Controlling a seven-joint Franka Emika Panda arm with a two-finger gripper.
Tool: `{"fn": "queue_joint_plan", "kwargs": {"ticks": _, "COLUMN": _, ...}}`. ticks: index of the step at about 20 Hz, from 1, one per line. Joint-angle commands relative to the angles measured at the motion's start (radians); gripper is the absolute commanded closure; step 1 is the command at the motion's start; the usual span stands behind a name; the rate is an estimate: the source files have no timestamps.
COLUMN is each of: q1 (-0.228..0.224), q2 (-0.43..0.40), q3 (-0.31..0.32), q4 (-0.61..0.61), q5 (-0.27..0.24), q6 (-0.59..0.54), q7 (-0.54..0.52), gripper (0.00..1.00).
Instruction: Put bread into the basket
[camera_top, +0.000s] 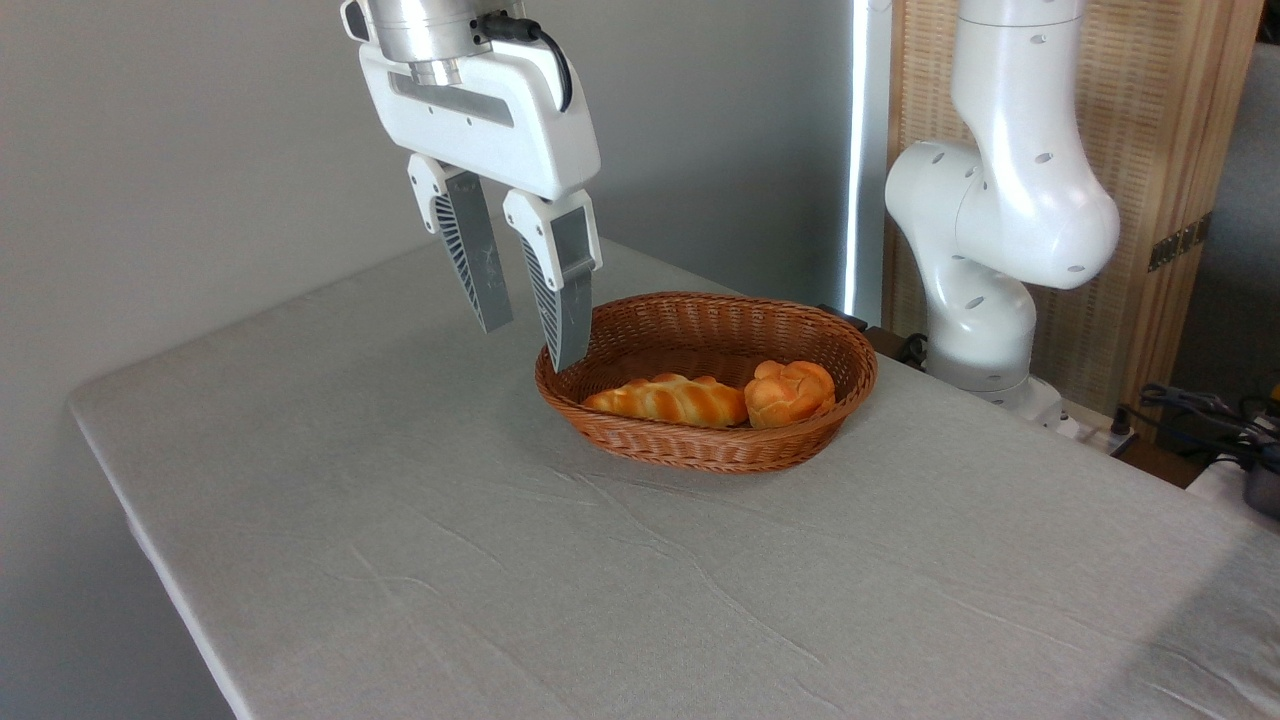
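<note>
Grey-clothed bench (400, 560) against a grey wall; the round bun (789, 392) lies in the wicker basket (700, 445), gripper (530, 340) jaws wide, empty.

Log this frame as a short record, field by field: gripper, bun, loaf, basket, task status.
gripper: open, empty, raised in front of the basket's left rim
bread: round orange bun, lying inside the basket at its right end
twisted loaf: in the basket too, left of the bun, touching it
basket: oval wicker, standing on the table
table cover: grey cloth, creased
task status: bun is in the basket, nothing held
</note>
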Motion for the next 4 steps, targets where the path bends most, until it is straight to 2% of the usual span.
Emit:
{"fn": "queue_joint_plan", "kwargs": {"ticks": 1, "q1": 0.018, "q2": -0.013, "q3": -0.009, "q4": -0.013, "q5": 0.007, "q6": 0.029, "q7": 0.045, "gripper": 0.00}}
{"fn": "queue_joint_plan", "kwargs": {"ticks": 4, "q1": 0.027, "q2": -0.013, "q3": -0.022, "q4": -0.013, "q5": 0.005, "q6": 0.029, "q7": 0.061, "gripper": 0.00}}
